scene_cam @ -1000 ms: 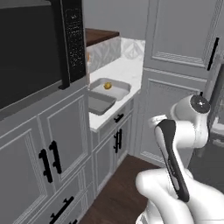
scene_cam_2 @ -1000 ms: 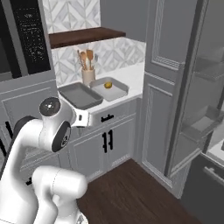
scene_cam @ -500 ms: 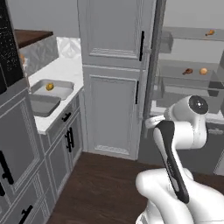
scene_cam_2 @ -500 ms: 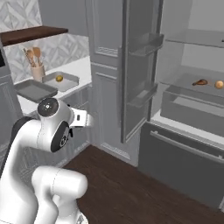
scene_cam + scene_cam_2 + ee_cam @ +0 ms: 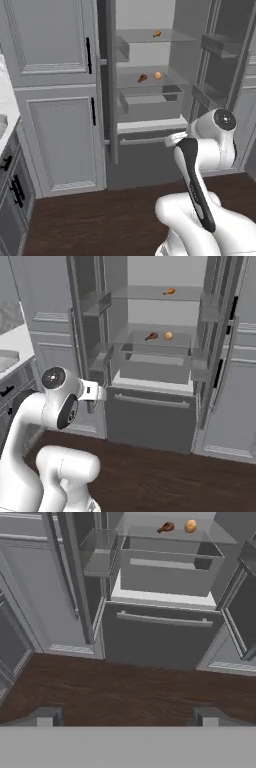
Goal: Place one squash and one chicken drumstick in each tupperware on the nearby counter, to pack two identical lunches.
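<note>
Counter: the white counter [image 5: 15, 341] is far to the left of the open fridge [image 5: 155, 356], cut off by the picture edge. A grey rounded shape, maybe a tupperware [image 5: 10, 360], sits on it, but most of it is cut off.
Tall cabinet: grey doors with black handles [image 5: 89, 55] stand just left of the fridge.
Floor: the dark wood floor [image 5: 125, 687] in front of the fridge is wide and open.
Fridge doors: both doors stand open. The left door [image 5: 87, 346] and the right door [image 5: 220, 346] stick out on each side, with the way in between them.
Top shelf: one orange-brown drumstick [image 5: 169, 291] lies on the fridge's top glass shelf.
Middle shelf: a darker drumstick [image 5: 151, 336] lies just left of a round tan squash [image 5: 168, 335]. They are near each other, apart. In the hand view they sit at the top, drumstick [image 5: 165, 527] and squash [image 5: 190, 526].
Drawer: a see-through drawer [image 5: 167, 572] is under the middle shelf. I see nothing in it.
Bottom drawer: a closed grey front with a long handle [image 5: 162, 619].
Gripper: the gripper [image 5: 127, 717] is low, well back from the fridge. Its two tips are wide apart and hold nothing.
Hard to tell: the second squash.
</note>
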Controlling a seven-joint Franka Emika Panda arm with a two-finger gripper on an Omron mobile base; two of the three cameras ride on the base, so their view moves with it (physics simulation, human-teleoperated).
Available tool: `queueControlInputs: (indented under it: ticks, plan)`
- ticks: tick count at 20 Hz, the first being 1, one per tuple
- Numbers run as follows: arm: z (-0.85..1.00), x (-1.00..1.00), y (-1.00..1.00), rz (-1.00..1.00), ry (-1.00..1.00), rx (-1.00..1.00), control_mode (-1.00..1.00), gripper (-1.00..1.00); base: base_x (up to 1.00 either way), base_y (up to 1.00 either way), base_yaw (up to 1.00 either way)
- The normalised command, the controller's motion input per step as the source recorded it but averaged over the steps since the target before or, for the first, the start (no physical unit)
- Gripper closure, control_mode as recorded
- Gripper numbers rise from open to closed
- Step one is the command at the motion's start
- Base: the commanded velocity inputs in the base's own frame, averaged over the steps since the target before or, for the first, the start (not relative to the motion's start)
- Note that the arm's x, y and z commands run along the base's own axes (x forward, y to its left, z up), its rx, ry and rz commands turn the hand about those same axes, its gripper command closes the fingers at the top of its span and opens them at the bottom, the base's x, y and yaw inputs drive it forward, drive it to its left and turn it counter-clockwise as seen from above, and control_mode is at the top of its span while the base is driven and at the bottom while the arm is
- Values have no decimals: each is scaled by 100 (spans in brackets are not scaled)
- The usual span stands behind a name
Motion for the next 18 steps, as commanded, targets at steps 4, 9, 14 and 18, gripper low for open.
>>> queueControlInputs:
  ticks: [4,9,14,18]
  plan:
    - [0,0,0,0,0,0,100,-100,8,-28,-62]
    - [0,0,0,0,0,0,100,-100,67,11,-22]
    - [0,0,0,0,0,0,100,-100,100,3,3]
    - [0,0,0,0,0,0,100,-100,100,0,9]
